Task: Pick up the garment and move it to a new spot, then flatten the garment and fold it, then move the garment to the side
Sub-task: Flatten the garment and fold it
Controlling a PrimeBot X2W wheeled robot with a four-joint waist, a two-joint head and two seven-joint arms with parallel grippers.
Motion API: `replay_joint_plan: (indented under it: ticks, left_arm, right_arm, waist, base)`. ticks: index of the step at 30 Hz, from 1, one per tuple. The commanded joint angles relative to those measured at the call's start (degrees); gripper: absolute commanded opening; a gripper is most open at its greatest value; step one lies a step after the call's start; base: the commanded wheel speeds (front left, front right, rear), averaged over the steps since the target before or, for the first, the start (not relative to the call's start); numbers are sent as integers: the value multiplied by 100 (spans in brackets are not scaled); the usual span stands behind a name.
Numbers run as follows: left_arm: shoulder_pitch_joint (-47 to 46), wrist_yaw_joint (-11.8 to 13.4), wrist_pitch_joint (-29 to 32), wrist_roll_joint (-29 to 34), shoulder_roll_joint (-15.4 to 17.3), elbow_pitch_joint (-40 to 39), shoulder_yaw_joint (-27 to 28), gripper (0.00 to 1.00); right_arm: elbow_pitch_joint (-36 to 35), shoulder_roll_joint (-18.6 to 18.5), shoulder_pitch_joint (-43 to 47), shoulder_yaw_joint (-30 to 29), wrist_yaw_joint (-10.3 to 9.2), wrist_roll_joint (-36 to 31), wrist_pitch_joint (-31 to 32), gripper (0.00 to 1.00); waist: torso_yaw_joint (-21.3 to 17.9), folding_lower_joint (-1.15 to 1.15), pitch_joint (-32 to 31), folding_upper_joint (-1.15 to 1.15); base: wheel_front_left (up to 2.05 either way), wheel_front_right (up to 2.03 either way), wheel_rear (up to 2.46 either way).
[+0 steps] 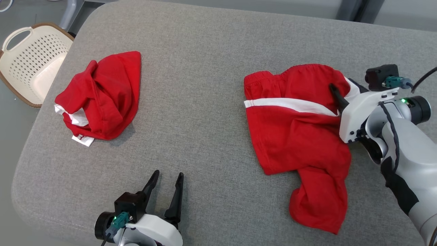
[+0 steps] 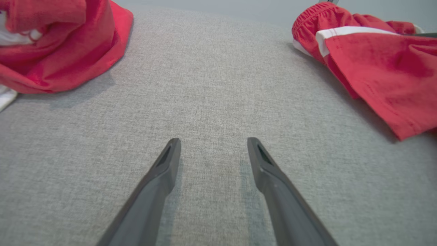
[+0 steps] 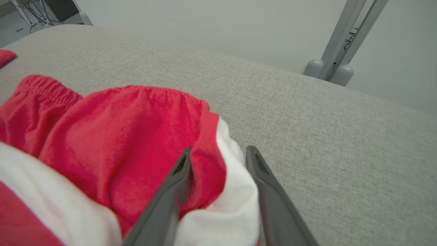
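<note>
The garment [image 1: 293, 130] is a pair of red shorts with a white side stripe. It lies rumpled on the right half of the grey padded table [image 1: 205, 68], with one leg trailing toward the front edge. My right gripper [image 1: 336, 91] reaches in from the right at its waistband corner. In the right wrist view the right gripper [image 3: 218, 152] stands open astride a bunched fold of the garment's [image 3: 119, 136] red and white cloth, which fills the gap between the fingers. My left gripper [image 1: 168, 174] rests open at the front of the table, left of centre, with nothing between its fingers [image 2: 170, 160].
A second red garment [image 1: 102, 95] with white trim lies crumpled at the table's left. A cream perforated basket [image 1: 30, 58] stands on the floor beyond the left edge. A grey frame post [image 3: 338, 37] rises behind the table's far side.
</note>
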Motion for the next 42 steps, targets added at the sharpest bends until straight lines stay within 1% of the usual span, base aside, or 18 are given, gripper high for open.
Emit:
replay_joint_plan:
  ticks: [1,2,4,7,12,16,17,19,21,25,27,30,31,32,33,34,38,42]
  left_arm:
    - [-71,36,-27,-12,24,-23,16,100]
    - [-90,37,-27,-26,24,-32,30,100]
    - [-115,20,-27,-8,24,-53,59,100]
    - [-81,-3,-27,32,25,-57,89,100]
    - [76,-18,-27,82,26,20,134,100]
    - [159,-50,-27,125,25,81,178,100]
    - [159,-50,-27,125,25,81,178,100]
    - [205,-69,-27,164,24,107,204,100]
    - [248,-69,-27,201,23,122,249,100]
    - [306,-109,-27,267,24,157,329,100]
    - [341,-125,-27,277,24,162,345,100]
    - [358,-138,-27,274,26,157,341,100]
    - [342,-127,-27,253,25,152,320,100]
    - [327,-130,-27,246,26,161,316,100]
    - [302,-131,-27,245,26,165,312,100]
    - [279,-135,-27,255,26,178,307,100]
    - [169,-144,-27,304,26,201,309,100]
    - [152,-156,-27,353,25,208,349,100]
  right_arm:
    - [-21,-48,10,57,1,85,31,6]
    - [-54,-62,-12,124,1,157,54,0]
    - [-148,-74,-45,227,1,323,26,0]
    - [-324,-91,-146,282,1,540,-310,0]
    - [-761,148,-385,184,1,1031,-942,0]
    - [-1319,389,-569,-130,1,1533,-1152,0]
    - [-1319,389,-569,-130,1,1533,-1152,0]
    - [-1646,502,-616,-394,1,1747,-1181,0]
    - [-2067,583,-592,-862,1,1837,-1182,0]
    - [-2597,790,-70,-1763,1,1674,-1169,0]
    - [-2678,836,274,-2158,1,1513,-1165,0]
    - [-2505,888,972,-2578,1,1253,-1165,0]
    - [-2354,892,1435,-2830,1,1026,-1166,0]
    - [-2292,873,1650,-2896,1,795,-1166,0]
    - [-2163,887,1863,-2964,1,650,-1166,24]
    - [-2045,894,2052,-3027,1,463,-1166,100]
    - [-2198,841,2474,-3289,1,-599,-1167,100]
    - [-2766,904,2788,-3601,1,-1515,-1167,100]
  waist:
    - [-28,0,-8,0]
    - [-47,0,-14,0]
    - [-88,0,-34,0]
    - [-141,0,-106,0]
    - [-266,0,-363,0]
    - [-394,0,-611,0]
    - [-394,0,-611,0]
    - [-474,0,-721,0]
    - [-567,0,-812,0]
    - [-767,0,-961,0]
    - [-869,0,-1005,0]
    - [-1024,0,-1007,0]
    - [-1124,0,-985,0]
    - [-1168,0,-968,0]
    - [-1211,0,-953,0]
    - [-1255,0,-939,0]
    - [-1388,0,-905,0]
    - [-1496,0,-943,0]
  base:
    - [0,0,0]
    - [0,0,0]
    - [0,0,0]
    - [0,0,0]
    - [0,0,0]
    - [0,0,0]
    - [0,0,0]
    - [0,0,0]
    - [0,0,0]
    - [0,0,0]
    - [0,0,0]
    - [0,0,0]
    - [0,0,0]
    - [0,0,0]
    - [0,0,0]
    - [0,0,0]
    - [0,0,0]
    - [0,0,0]
